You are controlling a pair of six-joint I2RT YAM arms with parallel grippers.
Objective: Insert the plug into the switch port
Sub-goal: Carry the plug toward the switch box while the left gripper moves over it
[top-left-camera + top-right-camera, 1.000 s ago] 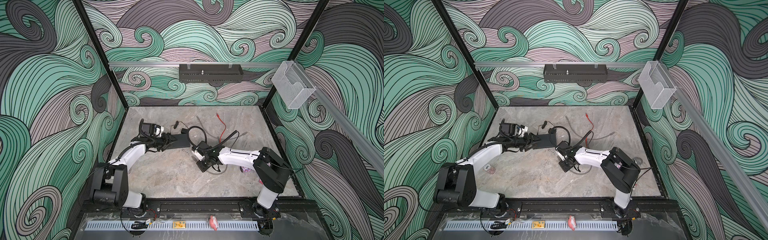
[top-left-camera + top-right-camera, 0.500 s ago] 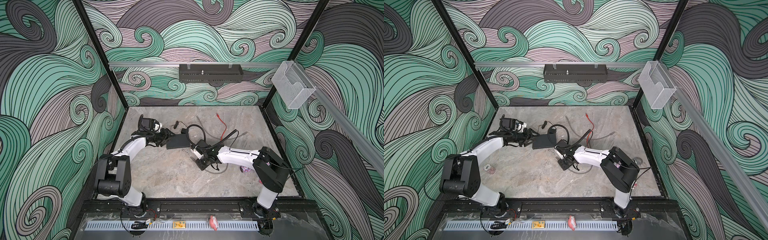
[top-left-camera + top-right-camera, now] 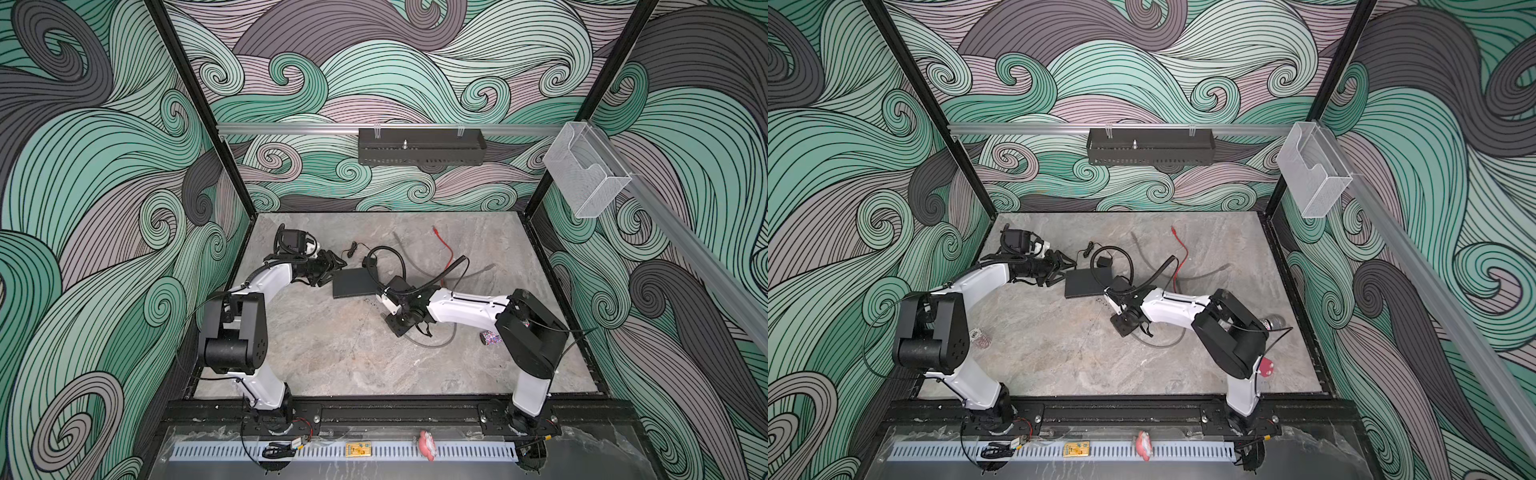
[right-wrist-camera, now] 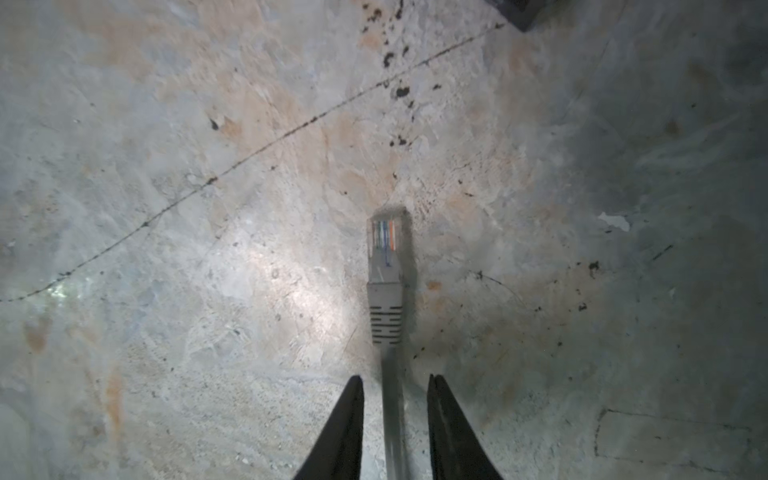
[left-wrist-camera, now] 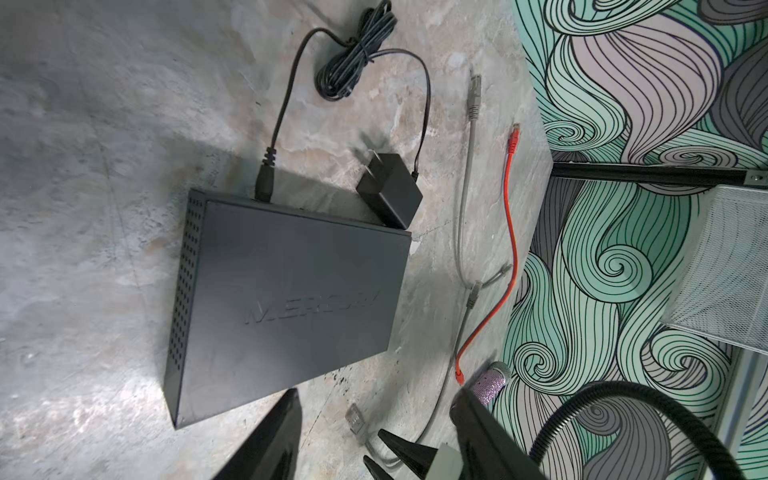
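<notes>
Low reach — left claw (image 3: 332, 272) spread open, right claw (image 4: 395, 378) slightly parted.

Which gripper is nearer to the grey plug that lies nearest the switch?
Right: right gripper straddles the cable behind the grey plug; left gripper is across the switch.

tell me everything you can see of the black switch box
The switch is a flat, thin matte-black rectangular box lying flat on the marbled table. Its top carries embossed lettering; one short side is perforated with vent holes. A black power cord plugs into one long edge, and the black adapter seems to rest against that same edge. Its ports are not visible.
</notes>
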